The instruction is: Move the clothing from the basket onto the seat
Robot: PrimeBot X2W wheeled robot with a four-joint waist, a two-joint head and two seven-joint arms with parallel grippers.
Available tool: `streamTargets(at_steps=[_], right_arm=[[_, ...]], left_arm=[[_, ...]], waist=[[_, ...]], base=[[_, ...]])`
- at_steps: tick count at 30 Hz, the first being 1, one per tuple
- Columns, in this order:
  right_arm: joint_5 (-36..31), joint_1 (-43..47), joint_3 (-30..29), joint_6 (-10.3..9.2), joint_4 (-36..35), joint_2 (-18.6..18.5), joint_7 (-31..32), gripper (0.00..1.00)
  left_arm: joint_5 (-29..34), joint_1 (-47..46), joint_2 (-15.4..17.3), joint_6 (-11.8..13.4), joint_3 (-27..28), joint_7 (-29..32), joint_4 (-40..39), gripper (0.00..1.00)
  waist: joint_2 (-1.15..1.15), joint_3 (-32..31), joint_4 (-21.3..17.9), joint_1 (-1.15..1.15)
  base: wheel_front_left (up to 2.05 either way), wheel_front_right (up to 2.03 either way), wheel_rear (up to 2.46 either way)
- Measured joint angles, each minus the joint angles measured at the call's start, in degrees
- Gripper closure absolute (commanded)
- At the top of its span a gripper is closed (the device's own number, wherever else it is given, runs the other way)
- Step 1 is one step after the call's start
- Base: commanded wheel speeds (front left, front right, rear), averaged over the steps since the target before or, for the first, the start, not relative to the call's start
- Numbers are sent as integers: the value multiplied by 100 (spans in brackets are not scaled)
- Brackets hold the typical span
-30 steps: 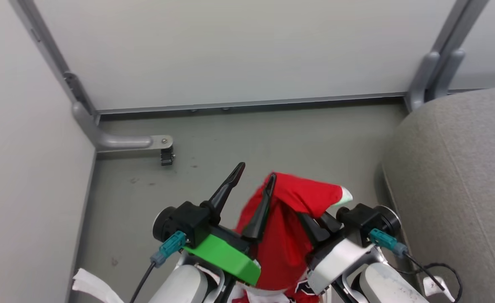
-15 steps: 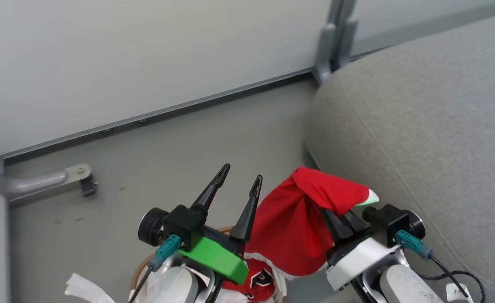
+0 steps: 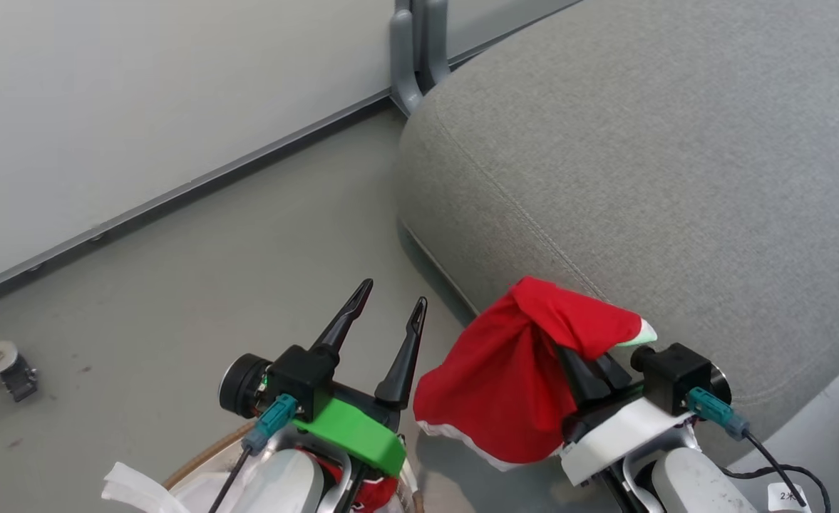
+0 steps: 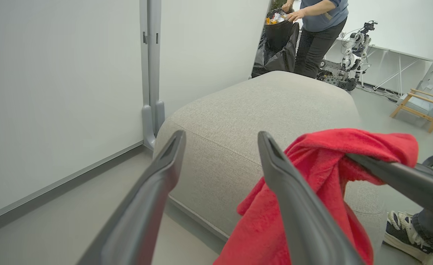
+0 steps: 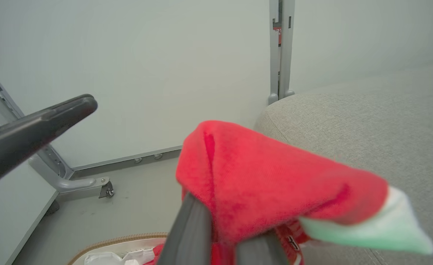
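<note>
The clothing, a red piece w/ white hem, hangs lower centre in head view, pinched in the closed fingers of the right gripper, near the seat front edge. Beside it the left gripper: fingers wide apart, empty. The basket rim is at bottom left.

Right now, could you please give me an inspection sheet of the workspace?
Surface: grey floor, lightly scuffed.
Job's things: red garment held up near the edge of the seat; more red clothing in the basket.
Clutter: metal frame foot on the floor.
Grippers: left gripper open, empty; right gripper shut on the garment.
Cables: black cable at each wrist.
Surroundings: white wall panels; a person beyond the seat; a shoe beside it.
</note>
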Motion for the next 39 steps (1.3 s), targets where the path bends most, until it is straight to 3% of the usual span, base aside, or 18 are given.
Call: streamTargets(at_steps=[6, 10, 14, 23, 29, 37, 39], right_arm=[[-26, -318, -192, 0, -66, -110, 1, 100], [-90, -808, -441, 0, -129, -400, 1, 100], [-261, -1560, -594, 0, -93, -888, 1, 100], [-523, -3283, -1588, 1, 257, -1995, 0, 100], [-726, -4086, -1828, 1, 710, -2426, 0, 100], [-1159, -4189, -2407, 1, 1544, -2258, -11, 100], [-1262, -4072, -2585, 1, 1786, -2112, -14, 94]], left_arm=[[65, -46, -1, -2, -3, 0, 70, 0], [178, -213, -4, -5, -96, 0, 199, 0], [307, -382, 68, -9, -203, 0, 335, 0], [390, -899, 308, -9, -349, 0, 359, 0], [390, -1135, 369, -9, -358, 0, 369, 0], [407, -1402, 358, -9, -415, 0, 363, 0], [407, -1430, 348, -10, -412, 0, 365, 0]], waist=[[0, 270, -295, 0], [0, 538, -363, 0], [0, 902, -353, 0], [0, 1782, -169, 1], [0, 2242, 54, 1], [0, 2596, 499, 1], [0, 2673, 615, 1]], base=[[0, 0, 0], [0, 0, 0], [0, 0, 0], [0, 0, 0], [0, 0, 0], [0, 0, 0], [0, 0, 0]])
